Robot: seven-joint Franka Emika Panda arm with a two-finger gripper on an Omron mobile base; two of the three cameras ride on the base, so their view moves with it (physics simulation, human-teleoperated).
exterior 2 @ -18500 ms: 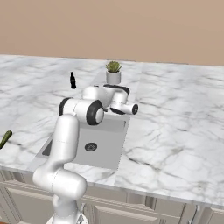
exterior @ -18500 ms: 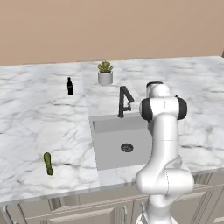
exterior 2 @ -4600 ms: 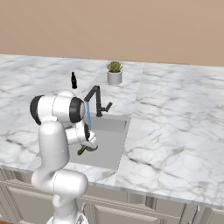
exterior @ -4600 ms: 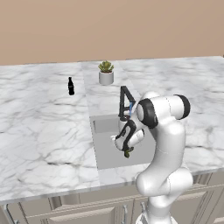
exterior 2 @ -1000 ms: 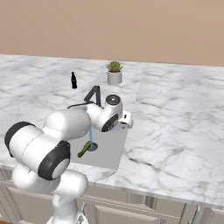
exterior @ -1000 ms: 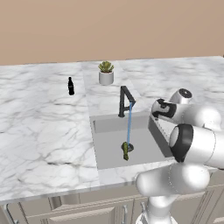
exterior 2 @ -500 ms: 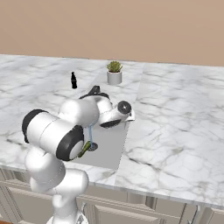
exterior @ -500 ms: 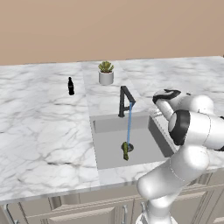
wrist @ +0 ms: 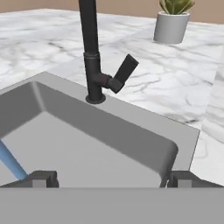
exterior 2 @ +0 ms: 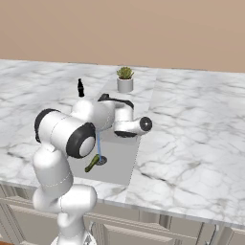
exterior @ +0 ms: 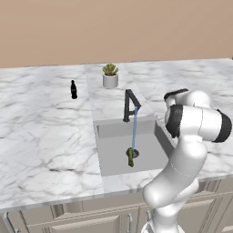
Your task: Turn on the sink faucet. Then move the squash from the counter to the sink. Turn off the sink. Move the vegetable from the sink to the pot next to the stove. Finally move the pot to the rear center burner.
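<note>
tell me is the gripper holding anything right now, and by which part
Nothing is held: the gripper is open, and the squash lies in the sink.

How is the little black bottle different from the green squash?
The bottle is black; the squash is dark green with yellowish patches. The bottle stands upright on the counter; the squash lies down in the sink, by the water stream. Both are small and slim.

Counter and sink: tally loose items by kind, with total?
Squash: 1, in the sink under the running water
Small black bottle: 1
Potted plant: 1
Total: 3
</note>
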